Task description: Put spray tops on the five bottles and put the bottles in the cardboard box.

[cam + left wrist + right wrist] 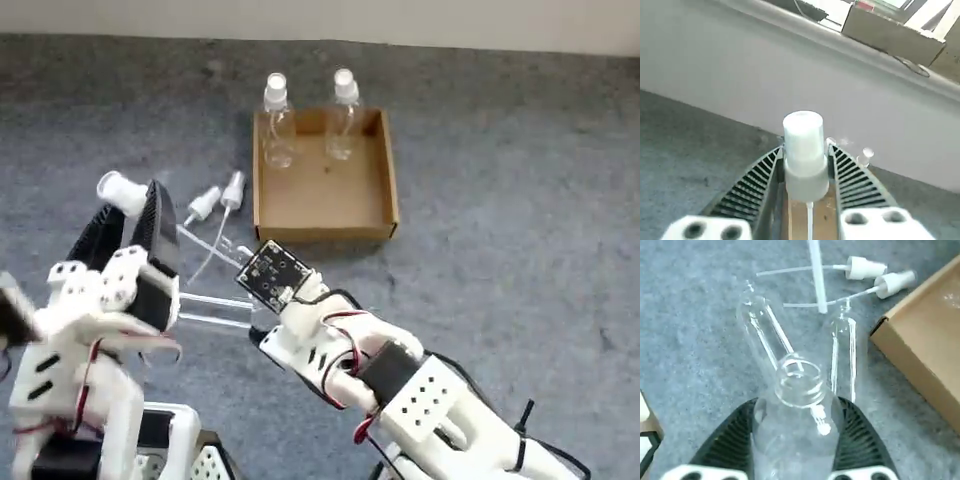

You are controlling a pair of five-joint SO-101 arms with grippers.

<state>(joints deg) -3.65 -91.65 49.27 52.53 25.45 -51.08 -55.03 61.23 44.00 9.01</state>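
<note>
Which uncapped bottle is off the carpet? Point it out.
The bottle clamped in the right tool; the other two lie flat on the carpet.

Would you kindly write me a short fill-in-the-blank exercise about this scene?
The cardboard box holds ___ capped bottles. The left gripper is shut on a ___. The right gripper is shut on an open ___. Beside the box lie ___ loose spray tops.
Missing: two; spray top; bottle; two.
</note>
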